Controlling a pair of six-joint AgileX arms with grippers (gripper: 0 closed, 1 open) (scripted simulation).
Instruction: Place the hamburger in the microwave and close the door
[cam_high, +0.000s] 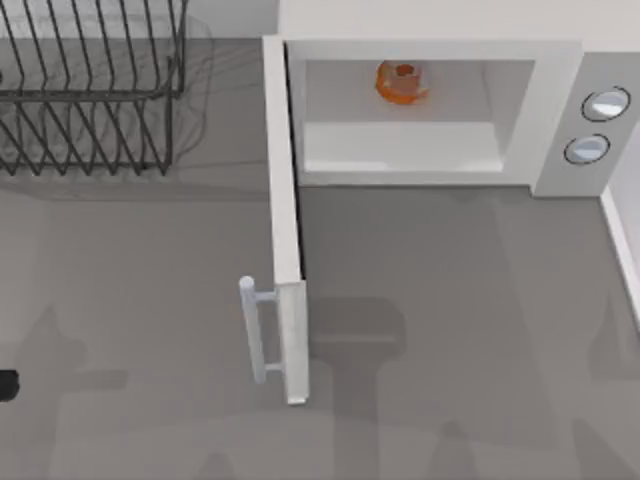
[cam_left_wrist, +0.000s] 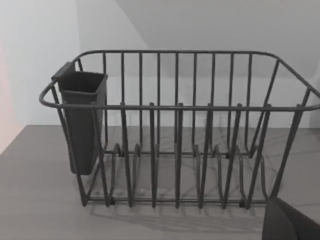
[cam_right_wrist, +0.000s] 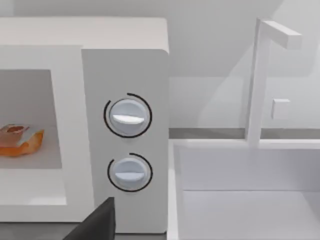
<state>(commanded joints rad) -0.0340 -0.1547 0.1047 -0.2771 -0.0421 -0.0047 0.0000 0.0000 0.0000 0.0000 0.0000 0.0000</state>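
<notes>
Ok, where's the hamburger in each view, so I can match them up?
Top view: hamburger near the top centre, at the back of the open microwave cavity.
Left wrist view: not in it; the dish rack stands there.
Right wrist view: hamburger at the left edge, inside the cavity.
Shared landmark: the two knobs, in top and right wrist views.

Hamburger (cam_high: 402, 82): glossy orange. Microwave (cam_high: 430, 50): smooth matt white casing, 2 satin metallic knobs (cam_right_wrist: 128, 116). Door (cam_high: 283, 200) handle (cam_high: 252, 330): polished metal. Dish rack (cam_left_wrist: 180, 130): dark wire.
</notes>
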